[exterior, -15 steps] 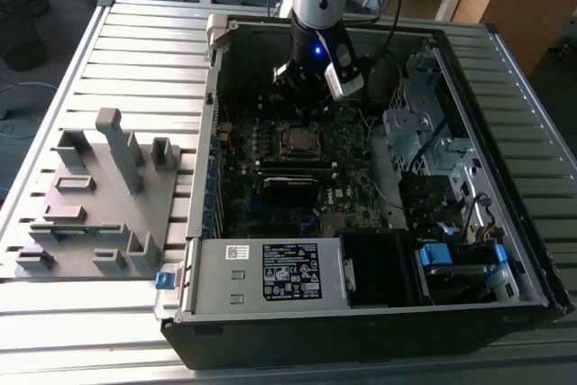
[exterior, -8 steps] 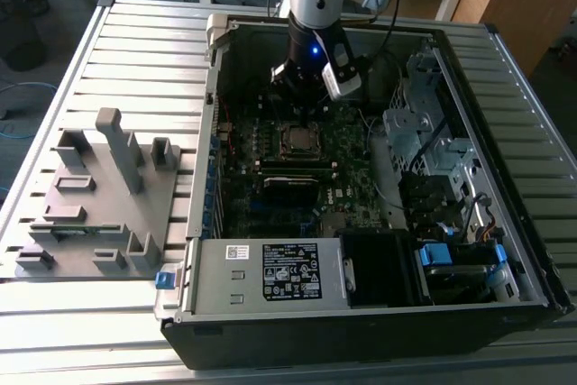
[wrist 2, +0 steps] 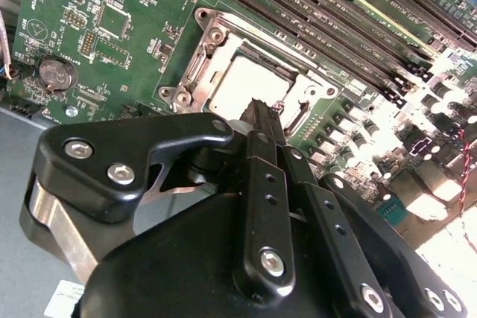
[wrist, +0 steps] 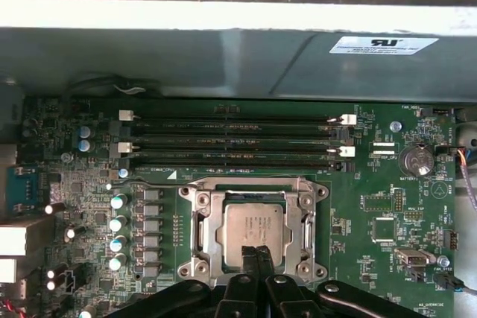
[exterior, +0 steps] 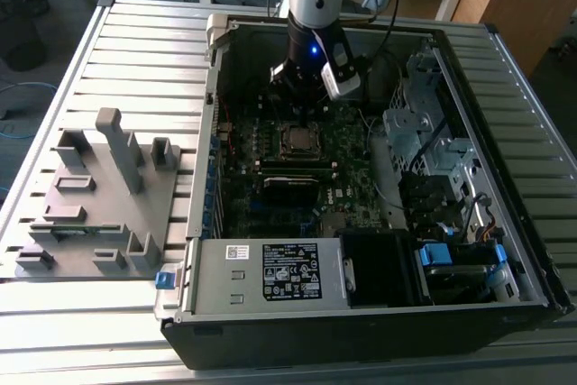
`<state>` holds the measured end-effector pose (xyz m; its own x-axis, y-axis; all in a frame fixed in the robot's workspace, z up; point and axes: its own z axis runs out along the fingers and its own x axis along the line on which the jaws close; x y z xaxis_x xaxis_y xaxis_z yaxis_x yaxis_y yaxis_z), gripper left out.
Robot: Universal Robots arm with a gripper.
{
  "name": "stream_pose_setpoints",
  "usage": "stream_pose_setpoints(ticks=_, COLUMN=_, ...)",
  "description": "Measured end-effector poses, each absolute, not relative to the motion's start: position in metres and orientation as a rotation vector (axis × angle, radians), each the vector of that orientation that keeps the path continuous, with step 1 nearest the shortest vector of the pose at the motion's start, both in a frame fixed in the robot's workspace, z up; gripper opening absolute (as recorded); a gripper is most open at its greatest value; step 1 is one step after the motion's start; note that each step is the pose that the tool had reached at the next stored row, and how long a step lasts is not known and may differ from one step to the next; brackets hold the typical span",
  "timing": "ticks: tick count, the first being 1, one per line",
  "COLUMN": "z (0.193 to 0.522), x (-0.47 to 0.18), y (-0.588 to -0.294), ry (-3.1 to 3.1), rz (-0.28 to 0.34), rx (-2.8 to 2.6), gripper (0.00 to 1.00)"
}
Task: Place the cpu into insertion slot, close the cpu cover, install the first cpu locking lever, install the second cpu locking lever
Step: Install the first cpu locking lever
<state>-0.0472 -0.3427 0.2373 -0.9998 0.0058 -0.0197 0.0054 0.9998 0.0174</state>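
cpu point(wrist: 253, 229) sits in the slot point(wrist: 322, 193) on the green board point(wrist: 387, 206), with the cover point(wrist: 253, 197) lying flat around it. gripper point(wrist: 255, 252) hangs at the socket's edge, fingers point(wrist 2: 262, 121) pinched together with nothing visible between them. memory slots point(wrist: 231, 139) run just beside the socket.

Not much legible here: the black label point(exterior: 291, 271) on the power supply point(exterior: 212, 279) and the white sticker point(wrist: 382, 45) on the case wall point(wrist: 223, 65) are mostly tiny print.
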Motion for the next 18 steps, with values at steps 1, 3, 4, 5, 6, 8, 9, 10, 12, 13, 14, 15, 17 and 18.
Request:
stream_pose_setpoints(ticks=1, z=0.2378, x=-0.0472, y=-0.3427, ry=3.122, rz=0.027, rx=0.009, gripper=0.10)
stream_pose_setpoints(ticks=3, z=0.2385, x=-0.0471, y=-0.3426, ry=3.121, rz=0.028, rx=0.009, gripper=0.10)
stream_pose_setpoints(ticks=4, z=0.2387, x=-0.0471, y=-0.3426, ry=3.121, rz=0.028, rx=0.009, gripper=0.10)
stream_pose_setpoints(ticks=5, z=0.2390, x=-0.0471, y=-0.3426, ry=3.121, rz=0.028, rx=0.009, gripper=0.10)
stream_pose_setpoints(ticks=6, z=0.2392, x=-0.0471, y=-0.3426, ry=3.121, rz=0.028, rx=0.009, gripper=0.10)
stream_pose_setpoints(ticks=8, z=0.2401, x=-0.0471, y=-0.3426, ry=3.122, rz=0.028, rx=0.009, gripper=0.10)
stream_pose_setpoints(ticks=9, z=0.2408, x=-0.0471, y=-0.3426, ry=3.122, rz=0.028, rx=0.009, gripper=0.10)
stream_pose_setpoints(ticks=10, z=0.2416, x=-0.0471, y=-0.3426, ry=3.121, rz=0.028, rx=0.009, gripper=0.10)
stream_pose_setpoints(ticks=12, z=0.2432, x=-0.0471, y=-0.3426, ry=3.121, rz=0.028, rx=0.009, gripper=0.10)
stream_pose_setpoints(ticks=13, z=0.2440, x=-0.0471, y=-0.3426, ry=3.121, rz=0.028, rx=0.009, gripper=0.10)
stream_pose_setpoints(ticks=14, z=0.2447, x=-0.0471, y=-0.3426, ry=3.122, rz=0.028, rx=0.009, gripper=0.10)
stream_pose_setpoints(ticks=15, z=0.2453, x=-0.0471, y=-0.3426, ry=3.122, rz=0.028, rx=0.009, gripper=0.10)
stream_pose_setpoints(ticks=17, z=0.2455, x=-0.0471, y=-0.3426, ry=3.121, rz=0.029, rx=0.009, gripper=0.10)
stream_pose_setpoints(ticks=18, z=0.2460, x=-0.0471, y=-0.3426, ry=3.121, rz=0.028, rx=0.009, gripper=0.10)
